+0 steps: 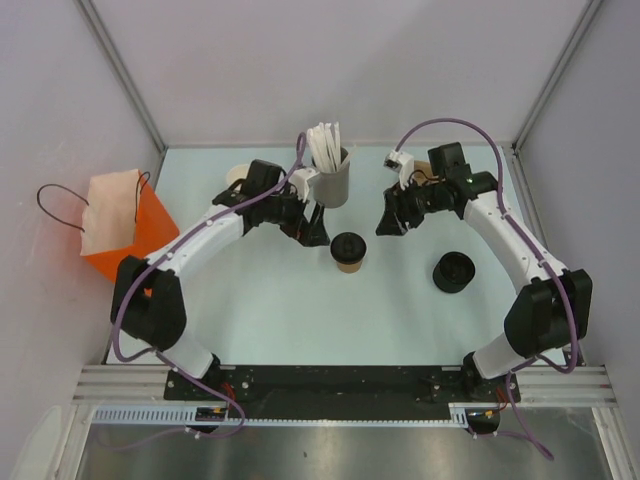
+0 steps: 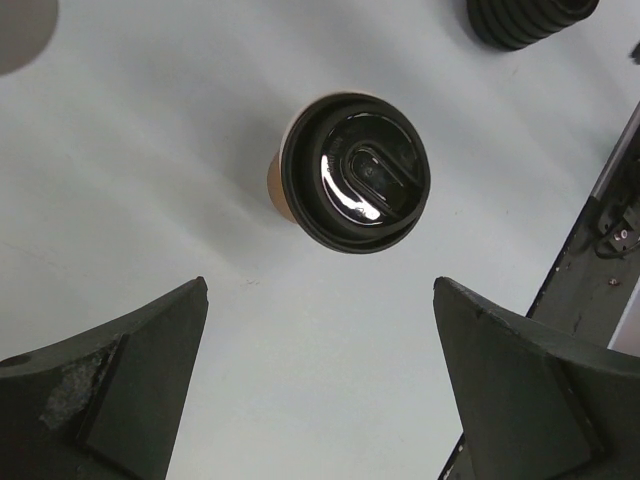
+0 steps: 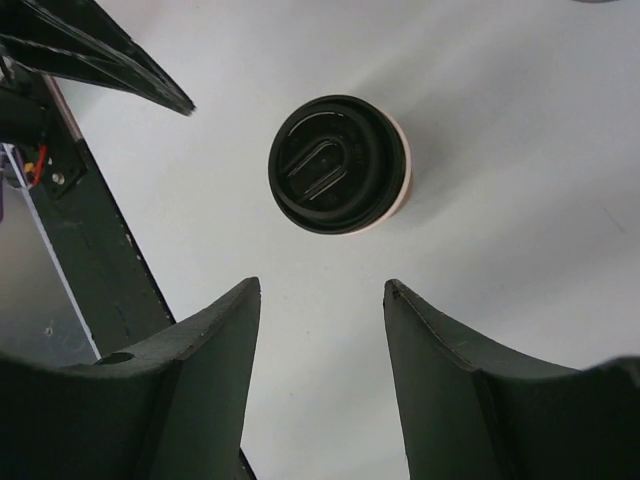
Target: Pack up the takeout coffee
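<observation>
The takeout coffee [image 1: 348, 251] is a small tan-brown paper cup with a black lid on it, standing upright mid-table. In the left wrist view the coffee [image 2: 354, 172] sits ahead of my left gripper [image 2: 320, 285], whose jaws stand wide open and empty. From the right wrist camera the coffee [image 3: 340, 164] stands just beyond my right gripper [image 3: 322, 285], open with bare table between the fingers. Seen from above, the left gripper [image 1: 315, 235] is left of the cup and the right gripper [image 1: 387, 223] is at its upper right. Neither touches it.
An orange paper bag [image 1: 122, 222] stands open at the table's left edge. A grey holder of white sticks [image 1: 331, 175] is at the back, behind the left gripper. A stack of black lids [image 1: 454, 272] lies right of the cup. Brown cups [image 1: 238, 175] sit behind the right arm.
</observation>
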{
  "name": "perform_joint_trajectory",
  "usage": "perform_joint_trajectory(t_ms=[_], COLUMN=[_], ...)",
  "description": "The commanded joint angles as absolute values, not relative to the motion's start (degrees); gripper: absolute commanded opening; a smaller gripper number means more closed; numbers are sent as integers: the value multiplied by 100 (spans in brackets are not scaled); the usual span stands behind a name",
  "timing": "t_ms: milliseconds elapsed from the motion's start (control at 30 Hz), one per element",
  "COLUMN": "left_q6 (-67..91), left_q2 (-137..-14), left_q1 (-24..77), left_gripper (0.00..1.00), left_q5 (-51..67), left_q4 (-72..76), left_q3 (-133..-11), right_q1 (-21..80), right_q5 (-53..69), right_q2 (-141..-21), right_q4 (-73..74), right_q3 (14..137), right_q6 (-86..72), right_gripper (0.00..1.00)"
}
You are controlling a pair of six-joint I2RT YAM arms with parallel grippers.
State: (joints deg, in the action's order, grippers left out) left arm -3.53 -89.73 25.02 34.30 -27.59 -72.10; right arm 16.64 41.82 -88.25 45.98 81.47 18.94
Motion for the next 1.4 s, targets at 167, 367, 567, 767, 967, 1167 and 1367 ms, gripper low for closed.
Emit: perform_joint_trajectory(t_ms=[167, 367, 567, 767, 967, 1167, 1367], left_q6=[-431, -404, -352, -369, -290, -308, -290], left_q2=[-9430, -9597, -9826, -10010, -10142, -10239, -10301], left_q1=[2531, 2531, 2540, 2540, 2540, 2566, 2610], left_gripper=[99, 99, 99, 100, 99, 99, 99], left_q5=[3639, 3393, 3313, 3208, 3296, 3340, 3366], left_q4=[-2584, -2540, -2593, -2584, -2584, -2637, -2628], left_q3=[-7242, -7216, -7418, -7506, -7629, -7717, -7734], right_q1=[1415, 1415, 1441, 1468, 1626, 1723, 1635], right_q5=[4728, 4597, 4509, 4272, 3868, 3508, 3139], right_q2=[-8789, -8965, -9009, -9149, -9456, -9659, -9721], right_q4=[4122, 3946, 3832, 3507, 3235, 3147, 3138], right_q3=[7875, 7734, 7629, 7427, 7418, 7418, 7409], right_q6=[1573, 1407, 1362, 1117, 879, 774, 651], right_gripper=[55, 54, 54, 54, 54, 54, 53])
